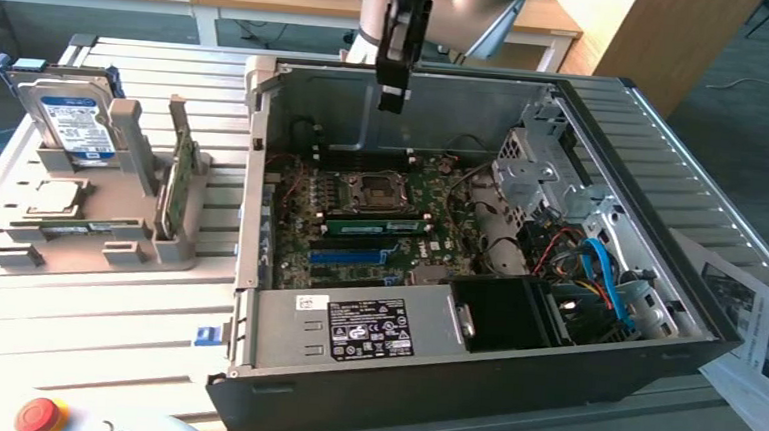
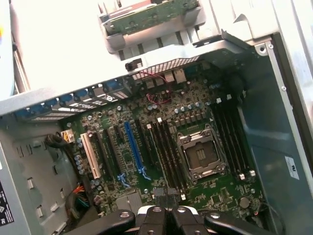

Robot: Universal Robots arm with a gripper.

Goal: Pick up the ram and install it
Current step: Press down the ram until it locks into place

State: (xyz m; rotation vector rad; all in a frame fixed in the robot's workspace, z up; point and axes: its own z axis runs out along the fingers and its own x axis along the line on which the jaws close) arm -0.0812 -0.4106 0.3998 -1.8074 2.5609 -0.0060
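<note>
Exterior view: end effector [image 1: 392,96] is hanging closed and empty over the case's [image 1: 482,377] far wall. Ram [image 1: 377,225] is apparently sitting in a slot beside the socket [image 1: 366,189], below the end effector and toward the power supply, its long axis along the slots.

Wrist view: closed end effector [image 2: 166,215] is facing down at the slots [image 2: 167,152].

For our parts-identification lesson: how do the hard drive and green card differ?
The hard drive is a silver box with a blue-white label; the green card is a thin bare board. The hard drive shows its broad face, the green card its edge. Both stand upright in the grey stand.
</note>
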